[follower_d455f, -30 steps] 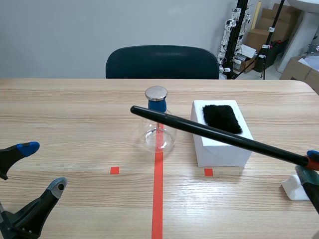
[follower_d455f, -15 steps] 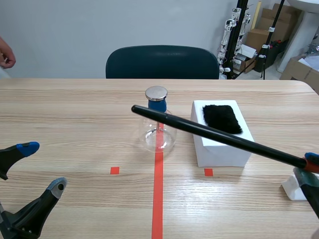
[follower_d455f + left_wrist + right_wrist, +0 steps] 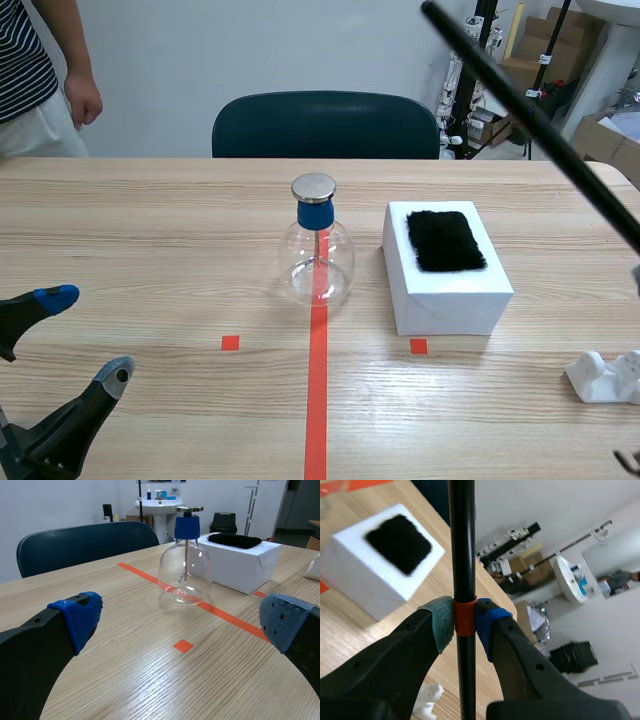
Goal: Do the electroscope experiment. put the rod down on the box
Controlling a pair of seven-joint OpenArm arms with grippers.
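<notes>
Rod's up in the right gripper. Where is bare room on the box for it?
On the box top, a bare white strip between the black pad and its near edge, another toward the flask. Pad crowds the middle.

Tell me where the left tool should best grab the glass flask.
Probably the blue stopper atop the flask, approached level from the robot's left: it is narrow and upright, while the round glass belly looks wide and slippery.

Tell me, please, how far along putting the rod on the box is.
Done: the right gripper is shut on the rod at its orange band. In hand: the rod slants high in the air, clear of the white box. Left: laying it down on the box, whose top carries black fur.
</notes>
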